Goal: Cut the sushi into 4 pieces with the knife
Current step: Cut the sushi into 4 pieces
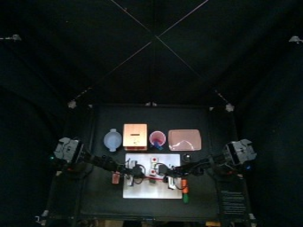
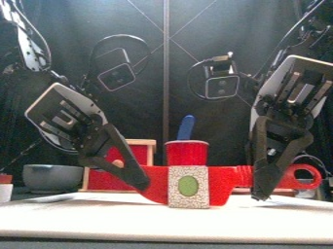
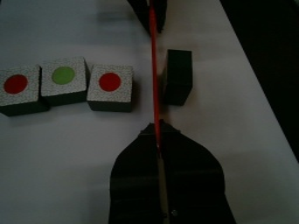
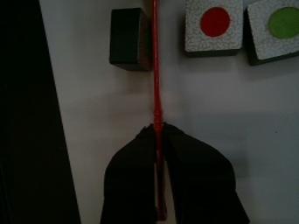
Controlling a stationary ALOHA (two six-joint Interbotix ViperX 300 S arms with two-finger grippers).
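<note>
Left claw [image 3: 153, 131] is pinched shut on the red knife [image 3: 153, 79], which we see edge-on as a thin red line running out from between its jaws. Right claw [image 4: 155, 131] is clamped on the same knife from the opposite end. Both sit over the white board [image 1: 160, 191], one arm coming in from each side. In the front view the knife lies roughly level across the board, its looped end just past the right claw. The sushi is on the board in separate blocks. Three pieces [image 3: 65, 79] sit in a row showing red, green and red spots, close together, all on one side of the blade. The fourth piece [image 3: 179, 76], dark from above with a green spot on its front face, stands alone just beside the blade on its other side. We can't tell whether the blade touches the board. The front view shows one speckled piece with a green spot at the board's front, the knife passing behind it. Behind the board, in a row from the left arm's side: bowl [image 2: 53, 175], box [image 1: 136, 136], cup [image 2: 189, 154] holding a blue knife [image 2: 186, 126], tray [image 1: 185, 139], all well apart from the claws.
</note>
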